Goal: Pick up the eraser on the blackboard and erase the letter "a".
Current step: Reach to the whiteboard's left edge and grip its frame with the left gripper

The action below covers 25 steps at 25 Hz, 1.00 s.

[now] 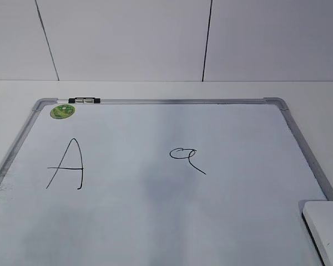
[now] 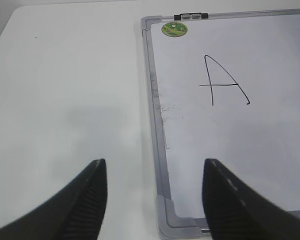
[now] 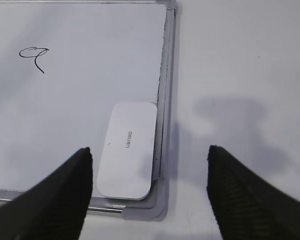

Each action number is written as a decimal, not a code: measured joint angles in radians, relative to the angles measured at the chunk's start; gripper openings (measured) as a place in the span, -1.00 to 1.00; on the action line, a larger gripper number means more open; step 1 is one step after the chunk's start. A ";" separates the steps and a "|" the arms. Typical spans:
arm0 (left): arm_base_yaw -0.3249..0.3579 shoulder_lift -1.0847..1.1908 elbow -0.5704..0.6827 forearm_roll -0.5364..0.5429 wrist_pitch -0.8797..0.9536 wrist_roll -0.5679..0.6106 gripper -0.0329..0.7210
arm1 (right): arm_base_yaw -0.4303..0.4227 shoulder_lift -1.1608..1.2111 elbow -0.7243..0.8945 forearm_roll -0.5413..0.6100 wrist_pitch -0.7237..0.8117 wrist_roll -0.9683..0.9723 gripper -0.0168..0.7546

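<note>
The blackboard [image 1: 166, 101] is a white board with a silver-grey frame, lying flat on the table. The small black letter "a" [image 1: 186, 158] is drawn right of its middle; it also shows in the right wrist view [image 3: 34, 56]. The white eraser [image 3: 127, 150] lies on the board's near right corner, grey lettering up; the exterior view shows part of it [image 1: 324, 227]. My right gripper [image 3: 148, 155] is open above that corner, the eraser between its fingers but lower down. My left gripper [image 2: 154, 167] is open and empty over the board's near left corner [image 2: 172, 217].
A larger capital "A" [image 1: 67, 164] is drawn on the board's left half, also in the left wrist view [image 2: 222, 82]. A round green sticker [image 1: 62, 111] and a black clip [image 1: 84, 101] sit at the far left corner. White table surrounds the board; a white wall stands behind.
</note>
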 joint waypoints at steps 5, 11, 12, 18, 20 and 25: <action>0.000 0.000 0.000 0.000 0.000 0.000 0.23 | 0.000 0.000 0.000 0.000 0.000 0.000 0.47; 0.000 0.000 0.000 0.000 0.000 0.000 0.22 | 0.000 0.000 0.000 0.000 0.000 0.000 0.47; 0.000 0.000 0.000 0.000 0.000 0.000 0.22 | 0.000 0.000 0.000 0.000 0.000 0.000 0.47; 0.000 0.000 0.000 0.000 0.000 0.000 0.22 | 0.000 0.000 0.000 0.000 0.000 0.000 0.47; 0.000 0.000 0.000 0.000 0.000 0.000 0.22 | 0.000 0.000 0.000 0.000 0.000 0.000 0.47; 0.000 0.000 0.000 0.000 0.000 0.000 0.22 | 0.000 0.000 -0.026 -0.003 -0.003 0.000 0.47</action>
